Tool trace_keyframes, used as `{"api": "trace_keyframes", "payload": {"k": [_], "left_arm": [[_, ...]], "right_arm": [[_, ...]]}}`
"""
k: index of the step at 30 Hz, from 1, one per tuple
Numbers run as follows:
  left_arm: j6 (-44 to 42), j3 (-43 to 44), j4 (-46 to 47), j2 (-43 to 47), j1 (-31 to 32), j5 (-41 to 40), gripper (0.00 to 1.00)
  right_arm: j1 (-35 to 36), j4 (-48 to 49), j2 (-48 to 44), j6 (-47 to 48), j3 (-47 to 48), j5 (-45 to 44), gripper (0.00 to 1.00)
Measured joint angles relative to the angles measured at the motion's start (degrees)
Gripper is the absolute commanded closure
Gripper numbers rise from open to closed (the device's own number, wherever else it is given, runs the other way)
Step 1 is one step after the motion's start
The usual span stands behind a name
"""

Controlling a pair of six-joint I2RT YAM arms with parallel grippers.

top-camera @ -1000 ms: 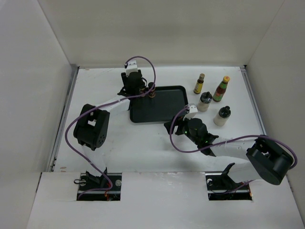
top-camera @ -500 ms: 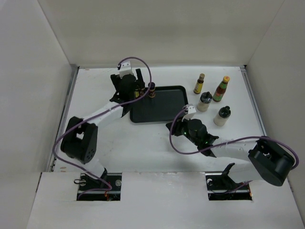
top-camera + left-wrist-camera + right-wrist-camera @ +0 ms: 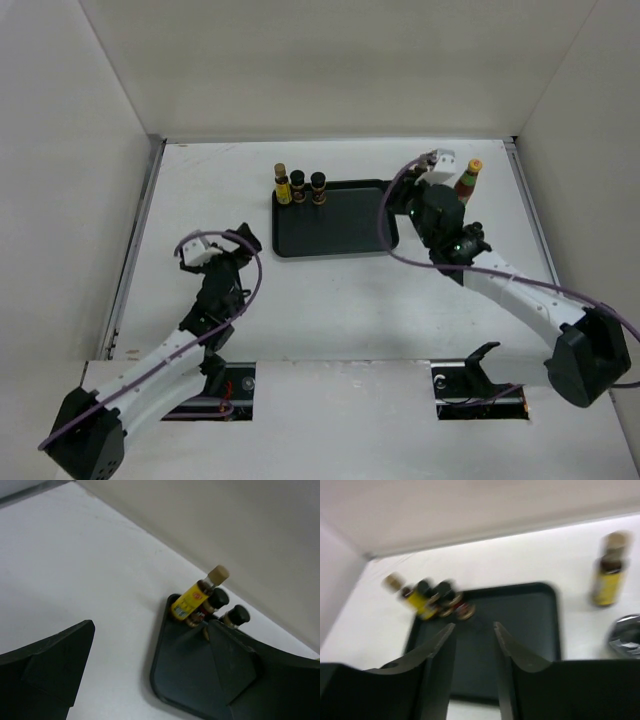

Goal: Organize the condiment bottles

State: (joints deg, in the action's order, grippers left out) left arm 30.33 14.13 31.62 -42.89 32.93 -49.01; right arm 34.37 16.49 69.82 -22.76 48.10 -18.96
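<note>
Three slim dark-brown condiment bottles stand in a row at the far left corner of the black tray. In the left wrist view the nearest bottle has a yellow label and tan cap. My left gripper hangs open and empty over the near left table, well short of the tray. My right gripper is at the tray's right edge, jaws slightly apart and empty. A brown bottle stands right of it. The red bottle shows behind the arm. The whitish bottles are hidden.
White walls close the table at the back and on both sides. A rounded grey cap shows at the right edge of the right wrist view. The tray is bare apart from the three bottles.
The left gripper let go of a bottle at the tray's corner and drew back to the near left. The right arm swung from in front of the tray to its far right.
</note>
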Motion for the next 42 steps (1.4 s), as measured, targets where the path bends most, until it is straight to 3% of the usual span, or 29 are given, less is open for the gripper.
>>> {"api": "trace_keyframes", "payload": {"k": [5, 11, 19, 33, 39, 42], "left_arm": [[4.50, -8.22, -2.32, 9.75, 2.89, -4.31, 0.00], [6.51, -8.66, -1.81, 5.57, 2.62, -4.79, 0.00], [8.28, -8.72, -0.92, 3.89, 2.34, -4.55, 0.00], [10.05, -9.27, 2.56, -1.97, 2.29, -3.39, 0.00], [10.12, -9.29, 3.32, -1.97, 1.44, -2.25, 0.00], [10.14, -9.29, 3.43, -2.16, 1.11, -1.75, 0.00]], "right_arm": [[-8.52, -7.19, 10.05, 4.26, 12.41, -3.45, 0.41], [-13.35, -14.23, 23.06, 7.15, 25.49, -5.09, 0.33], [-17.99, -19.41, 31.52, 8.09, 31.43, -6.16, 0.29], [-20.94, -19.89, 37.59, 8.72, 35.89, -3.74, 0.45], [-21.70, -19.69, 40.44, 9.29, 37.77, -2.60, 0.62], [-21.90, -19.58, 40.59, 9.51, 37.79, -2.64, 0.64]]}}
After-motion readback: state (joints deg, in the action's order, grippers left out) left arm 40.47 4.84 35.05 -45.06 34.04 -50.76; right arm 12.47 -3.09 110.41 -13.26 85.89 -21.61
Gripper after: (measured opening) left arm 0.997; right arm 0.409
